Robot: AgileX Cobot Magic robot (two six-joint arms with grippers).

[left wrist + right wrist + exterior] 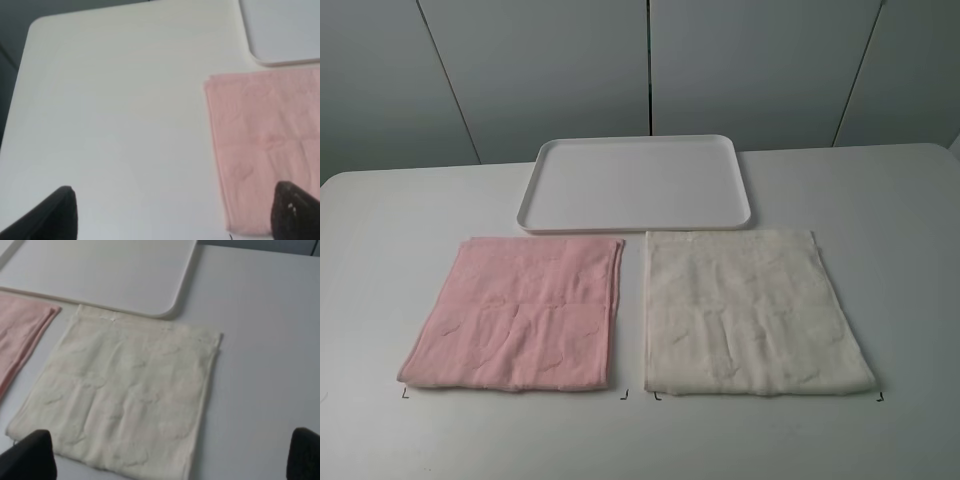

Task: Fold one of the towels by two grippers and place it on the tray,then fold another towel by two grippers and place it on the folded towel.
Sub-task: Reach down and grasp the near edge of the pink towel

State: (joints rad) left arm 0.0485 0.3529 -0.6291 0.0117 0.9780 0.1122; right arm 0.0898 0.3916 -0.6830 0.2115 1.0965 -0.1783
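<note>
A pink towel [520,315] lies flat on the table at front left. A cream towel [750,312] lies flat beside it at front right. The white tray [555,205] stands behind them, with nothing in it. Neither gripper shows in the exterior high view. In the left wrist view my left gripper [175,220] is open and empty above the table, at the pink towel's [265,150] outer edge. In the right wrist view my right gripper [167,465] is open and empty above the cream towel's [130,395] near edge.
The white table [400,210] has rounded back corners, with grey cabinet panels [550,70] behind it. Small black corner marks [405,395] sit at the towels' front corners. The tray's corner shows in the left wrist view [285,60] and the right wrist view [170,310].
</note>
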